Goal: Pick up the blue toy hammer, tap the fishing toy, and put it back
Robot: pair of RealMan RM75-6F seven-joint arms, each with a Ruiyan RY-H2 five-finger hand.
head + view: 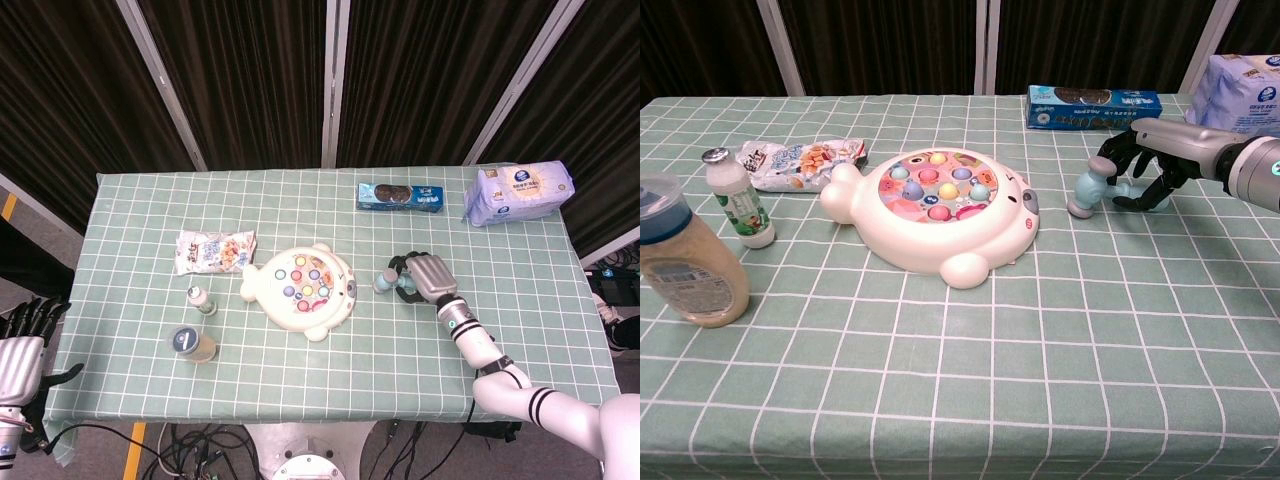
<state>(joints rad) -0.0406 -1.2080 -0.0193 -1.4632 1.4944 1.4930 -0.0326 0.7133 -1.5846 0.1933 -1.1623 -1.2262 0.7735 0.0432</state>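
The blue toy hammer (384,281) (1090,188) lies on the green checked table, just right of the fishing toy (302,287) (940,210), a white fish-shaped board with coloured fish. My right hand (428,275) (1150,160) sits over the hammer's handle with its fingers curled around it, so only the grey-capped head and parts of the handle show. The hammer still rests on the cloth. My left hand (18,355) hangs off the table's front left corner, fingers apart and holding nothing.
A blue biscuit box (400,196) (1095,107) and a tissue pack (518,192) (1245,90) lie at the back right. A snack bag (214,251), a small bottle (201,299) (735,198) and a blue-lidded jar (190,344) (685,265) stand left of the toy.
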